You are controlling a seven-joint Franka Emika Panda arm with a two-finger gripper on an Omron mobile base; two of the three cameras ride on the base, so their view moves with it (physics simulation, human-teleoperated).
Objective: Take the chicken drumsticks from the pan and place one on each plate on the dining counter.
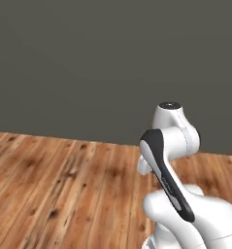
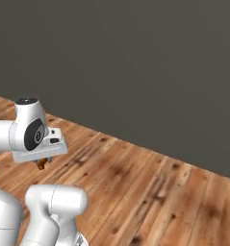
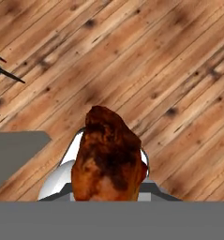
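Observation:
One chicken drumstick [image 3: 108, 159], golden-orange with dark red-brown patches, stands close up in the hand view, and my gripper [image 3: 108, 190] is shut on it. Its bulk hides the finger tips. In the right base view the same drumstick [image 2: 41, 164] peeks out as a small brown lump under the white hand, where the gripper [image 2: 43, 160] hangs above the floor at the left. The arm is folded close over the base. The pan, the plates and the dining counter are out of view.
A wooden plank floor [image 1: 64, 185] spreads under the arm and runs to a plain dark grey wall [image 2: 135, 62]. A few thin dark rods [image 3: 1, 70] cross the left edge of the hand view over the floor [image 3: 169, 70].

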